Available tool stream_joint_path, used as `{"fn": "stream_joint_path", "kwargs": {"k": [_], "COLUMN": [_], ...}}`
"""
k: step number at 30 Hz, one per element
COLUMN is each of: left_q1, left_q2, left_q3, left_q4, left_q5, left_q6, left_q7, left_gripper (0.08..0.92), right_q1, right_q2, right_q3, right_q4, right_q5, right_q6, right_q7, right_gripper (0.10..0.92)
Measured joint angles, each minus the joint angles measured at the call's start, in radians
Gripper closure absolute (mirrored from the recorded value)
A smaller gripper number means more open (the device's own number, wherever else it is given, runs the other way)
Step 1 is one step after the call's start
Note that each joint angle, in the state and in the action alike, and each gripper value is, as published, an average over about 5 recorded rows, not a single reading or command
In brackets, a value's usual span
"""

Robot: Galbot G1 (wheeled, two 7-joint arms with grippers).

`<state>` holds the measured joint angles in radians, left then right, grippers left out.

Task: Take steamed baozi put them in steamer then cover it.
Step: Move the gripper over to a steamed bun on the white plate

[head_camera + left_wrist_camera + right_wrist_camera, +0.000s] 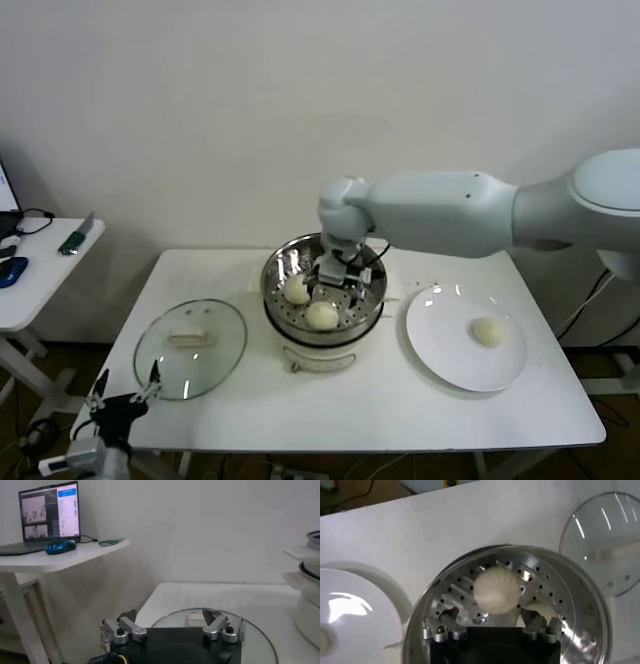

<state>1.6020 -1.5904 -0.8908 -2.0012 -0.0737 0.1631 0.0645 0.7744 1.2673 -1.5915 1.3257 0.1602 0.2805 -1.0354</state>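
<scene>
The right gripper [337, 277] is hovering inside the steamer [280, 268], jaws spread wide and gripping nothing, directly above one steamed baozi [497, 589] sitting on the perforated floor; a second bun [297, 290] is lying beside it. Another bun [487, 331] is resting on the white plate [440, 345]. The cover [190, 348] is lying on the table [350, 410], with the left gripper [125, 392] waiting open just beside it.

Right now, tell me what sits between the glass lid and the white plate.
In the head view, the steamer on its white pot base stands between the glass lid and the plate, with two baozi inside and the right gripper above them, jaws open.
</scene>
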Motion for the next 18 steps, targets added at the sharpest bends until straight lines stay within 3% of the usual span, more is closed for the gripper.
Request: {"fn": "stream_joint_path", "kwargs": {"k": [11, 18], "left_q1": [0.001, 0.006], "left_q2": [-0.005, -0.007], "left_q3": [0.002, 0.002], "left_q4": [-0.002, -0.001], "left_q5": [-0.001, 0.0], "left_q6": [-0.004, -0.008], "left_q7": [-0.001, -0.001], "left_gripper": [0.177, 0.177], "right_q1": [0.102, 0.102], "right_q2": [-0.21, -0.378], "right_q3": [-0.091, -0.132], "right_q4": [-0.016, -0.021], "right_q5": [0.219, 0.273], "right_q6": [-0.115, -0.203], "right_q7": [-0.026, -0.026], "right_gripper": [0.203, 0.203]}}
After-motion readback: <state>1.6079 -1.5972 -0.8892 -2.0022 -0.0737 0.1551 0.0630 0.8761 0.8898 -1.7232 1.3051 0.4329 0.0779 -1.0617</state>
